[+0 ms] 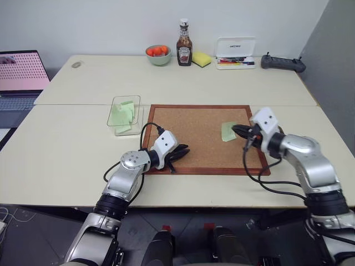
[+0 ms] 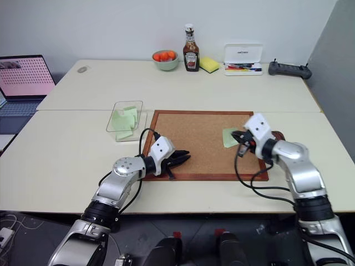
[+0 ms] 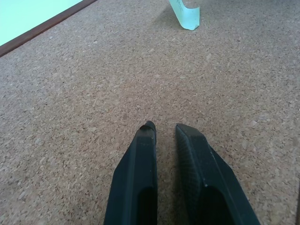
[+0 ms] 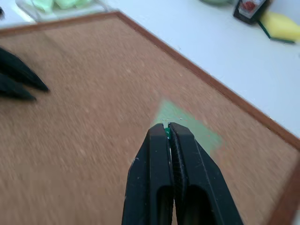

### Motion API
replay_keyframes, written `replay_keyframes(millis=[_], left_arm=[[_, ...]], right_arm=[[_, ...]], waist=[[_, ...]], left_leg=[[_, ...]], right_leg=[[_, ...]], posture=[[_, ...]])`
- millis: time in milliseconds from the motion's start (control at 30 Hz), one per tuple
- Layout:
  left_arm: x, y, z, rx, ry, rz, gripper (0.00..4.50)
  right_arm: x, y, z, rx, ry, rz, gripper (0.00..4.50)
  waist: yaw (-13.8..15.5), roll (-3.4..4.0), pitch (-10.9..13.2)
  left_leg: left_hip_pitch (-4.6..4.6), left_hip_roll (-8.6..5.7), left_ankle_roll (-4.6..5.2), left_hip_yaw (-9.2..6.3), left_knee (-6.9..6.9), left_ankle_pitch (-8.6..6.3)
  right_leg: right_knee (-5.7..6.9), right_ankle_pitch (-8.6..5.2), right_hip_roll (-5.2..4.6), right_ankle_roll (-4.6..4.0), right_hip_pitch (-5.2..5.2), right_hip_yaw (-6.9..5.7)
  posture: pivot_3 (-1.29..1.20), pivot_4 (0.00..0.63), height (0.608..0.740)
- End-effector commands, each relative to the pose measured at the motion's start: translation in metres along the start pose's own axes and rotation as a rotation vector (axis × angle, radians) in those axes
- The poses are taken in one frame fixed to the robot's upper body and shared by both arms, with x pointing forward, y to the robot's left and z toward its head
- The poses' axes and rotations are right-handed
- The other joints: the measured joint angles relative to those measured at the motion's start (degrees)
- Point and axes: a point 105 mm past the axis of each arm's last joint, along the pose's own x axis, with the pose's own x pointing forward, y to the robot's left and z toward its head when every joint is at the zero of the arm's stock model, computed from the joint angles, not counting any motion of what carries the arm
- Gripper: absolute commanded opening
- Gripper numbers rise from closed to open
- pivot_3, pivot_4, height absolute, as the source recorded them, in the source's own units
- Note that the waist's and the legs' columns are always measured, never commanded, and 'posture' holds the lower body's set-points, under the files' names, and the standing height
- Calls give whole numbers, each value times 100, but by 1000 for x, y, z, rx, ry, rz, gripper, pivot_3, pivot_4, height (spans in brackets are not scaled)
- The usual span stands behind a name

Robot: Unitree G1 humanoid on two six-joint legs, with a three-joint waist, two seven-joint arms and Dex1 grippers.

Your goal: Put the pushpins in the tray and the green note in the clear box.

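- Clear box (image 1: 125,114): it sits on the table (image 1: 66,144), just beside the cork board's (image 1: 194,138) far left corner. Pale green slips already lie inside it.
- Green note (image 1: 228,131): it lies on the board near the right edge, slightly curled, just in front of your right gripper (image 4: 168,127). It is not yet in the box, so that half of the task is still open.
- Tray: I cannot pick it out, so I cannot say how many pins it holds.
- Right gripper: the fingers are pressed together. A tiny green speck shows between the tips in the wrist view. I judge this to be the green pushpin (image 4: 167,132), pulled free and held just above the note, yet to go to the tray.
- Left gripper (image 3: 165,127): the fingers stand a narrow gap apart with nothing between them. It hovers low over the near left part of the board, well apart from the note.
- Red pin: too small to find, so I cannot tell whether it is done.
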Motion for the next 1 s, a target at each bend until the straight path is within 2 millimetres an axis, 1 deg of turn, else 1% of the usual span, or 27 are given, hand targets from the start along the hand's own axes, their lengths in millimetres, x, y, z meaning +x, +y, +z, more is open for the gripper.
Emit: replay_keyframes(millis=[33,133,233,333,467,533,567,700,800,867,933,1000], left_arm=[[0,-2,-7,-5,27,-9,724],[0,-4,-9,1,37,-24,724],[1,-4,-10,8,42,-28,724],[1,-4,-10,9,40,-25,724],[-1,-3,-10,6,37,-20,724],[-2,-3,-11,2,36,-17,724],[-3,-4,-11,1,36,-16,724],[-4,-3,-10,-7,30,-11,724],[-4,-2,-10,-13,24,-9,724],[-4,-2,-9,-12,24,-10,724],[-4,-1,-7,-13,17,-12,724],[-4,0,-5,-17,7,-13,724]], right_arm=[[-19,-30,-10,-70,68,-106,34],[-26,-47,-27,-131,150,-177,34],[-27,-59,-40,-189,215,-229,34],[-25,-65,-54,-234,277,-245,34],[-22,-68,-61,-236,292,-258,34],[-21,-70,-62,-238,290,-265,460],[-21,-70,-61,-235,287,-268,525],[-21,-74,-57,-227,270,-281,1361],[-22,-74,-55,-215,262,-277,1899],[-23,-75,-53,-215,258,-278,2415],[-24,-76,-49,-209,245,-284,2652],[-26,-77,-45,-206,237,-283,3052]], waist=[[-5,0,0],[-12,-1,0],[-15,-1,0],[-14,-1,1],[-11,-1,1],[-10,-1,0],[-10,-1,1],[-17,-1,1],[-20,-1,1],[-21,-1,1],[-23,-1,1],[-25,-1,1]], left_leg=[[0,0,0,1,0,0],[3,1,0,3,1,0],[3,1,0,6,0,0],[3,0,0,5,0,0],[2,-1,0,6,1,0],[2,-1,0,5,0,0],[3,0,0,5,0,0],[3,0,0,6,0,0],[3,0,0,6,0,0],[3,0,0,6,0,0],[4,0,0,6,0,0],[4,1,0,6,0,0]], right_leg=[[0,0,0,0,0,1],[2,-2,1,-3,0,0],[1,-2,1,-3,0,2],[1,0,1,-1,0,2],[0,0,0,0,0,4],[1,0,0,0,0,3],[1,0,0,0,0,4],[2,1,1,1,0,4],[2,1,1,1,0,4],[2,1,1,1,0,4],[2,1,1,1,0,4],[2,1,2,1,0,5]], posture=[[0,150,740],[0,150,740],[0,150,740],[0,150,740],[0,150,740],[0,150,740],[0,150,740],[0,150,740],[0,150,740],[0,150,740],[0,150,740],[0,150,740]])
